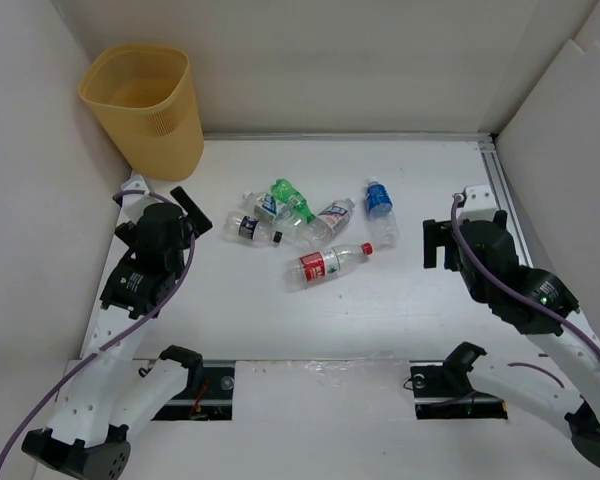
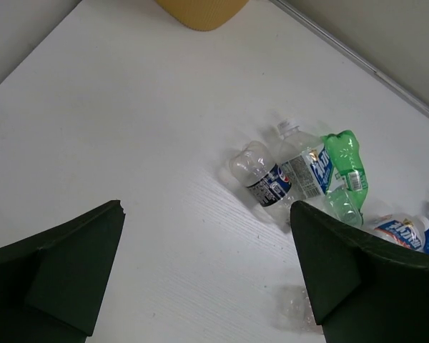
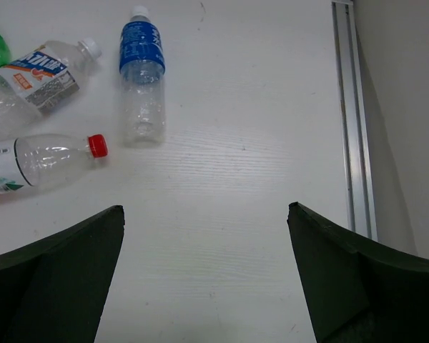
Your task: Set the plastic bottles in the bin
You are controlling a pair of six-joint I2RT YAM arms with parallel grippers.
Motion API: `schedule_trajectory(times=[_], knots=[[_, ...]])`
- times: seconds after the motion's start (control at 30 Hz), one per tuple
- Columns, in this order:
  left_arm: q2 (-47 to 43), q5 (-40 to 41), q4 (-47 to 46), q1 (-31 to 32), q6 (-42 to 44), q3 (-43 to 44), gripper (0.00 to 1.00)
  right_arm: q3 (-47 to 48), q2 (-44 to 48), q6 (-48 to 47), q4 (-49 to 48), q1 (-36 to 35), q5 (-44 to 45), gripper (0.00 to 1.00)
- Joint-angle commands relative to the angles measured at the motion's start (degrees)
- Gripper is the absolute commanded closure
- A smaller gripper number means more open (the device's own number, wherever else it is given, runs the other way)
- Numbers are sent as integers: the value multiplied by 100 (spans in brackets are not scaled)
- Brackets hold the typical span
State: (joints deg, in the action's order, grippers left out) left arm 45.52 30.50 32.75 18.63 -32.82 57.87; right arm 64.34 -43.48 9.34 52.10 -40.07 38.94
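Observation:
The yellow-orange bin point(image 1: 145, 105) stands at the far left corner; its base shows in the left wrist view point(image 2: 200, 11). Several plastic bottles lie mid-table: a black-label one point(image 1: 250, 228) point(image 2: 261, 175), a blue-and-white-label one point(image 1: 263, 205) point(image 2: 307, 164), a green one point(image 1: 290, 197) point(image 2: 345, 171), an orange-and-white-label one point(image 1: 332, 216) point(image 3: 46, 75), a blue-label one point(image 1: 380, 205) point(image 3: 141, 75) and a red-label, red-cap one point(image 1: 325, 263) point(image 3: 43, 161). My left gripper point(image 1: 165, 202) point(image 2: 207, 207) is open and empty, left of the bottles. My right gripper point(image 1: 458, 228) point(image 3: 204, 207) is open and empty, right of them.
White walls close the table on the left, back and right. A metal rail point(image 1: 500, 190) point(image 3: 352, 114) runs along the right edge. Two slots with black mounts point(image 1: 190, 382) sit at the near edge by the arm bases.

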Motion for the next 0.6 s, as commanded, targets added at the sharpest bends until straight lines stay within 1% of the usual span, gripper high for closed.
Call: schedule_trajectory(times=[0.0,0.13,0.17,0.23,0.27,0.3,0.33,0.37,0.4,0.43,0.53,0.57], knots=[[-60,-62,-182,18,83,14,0,44,7,-126,-165,35,-27,0],[-8,-298,-234,18,188,14,0,97,-291,-248,-436,88,-246,0],[53,-360,-295,18,240,14,0,97,-405,-414,-533,201,-507,0],[54,-561,-296,18,293,-38,0,97,-905,-591,-893,394,-877,0],[132,-624,-357,18,294,-39,0,97,-1125,-748,-1007,630,-1306,0],[194,-694,-357,18,363,-39,0,166,-1353,-828,-1261,754,-1536,0],[194,-756,-410,18,416,-39,0,167,-1826,-899,-1403,877,-1765,0],[264,-834,-410,18,417,-39,0,167,-2056,-978,-1561,1000,-2167,0],[334,-835,-410,18,417,-39,0,167,-2302,-1039,-1701,1228,-2302,0],[335,-887,-410,18,417,-39,0,298,-2757,-1040,-1894,1300,-2416,0],[335,-940,-463,18,469,-91,0,412,-3340,-1162,-2430,1511,-2873,1],[335,-941,-463,18,469,-91,0,500,-3742,-1163,-2432,1511,-2935,1]])
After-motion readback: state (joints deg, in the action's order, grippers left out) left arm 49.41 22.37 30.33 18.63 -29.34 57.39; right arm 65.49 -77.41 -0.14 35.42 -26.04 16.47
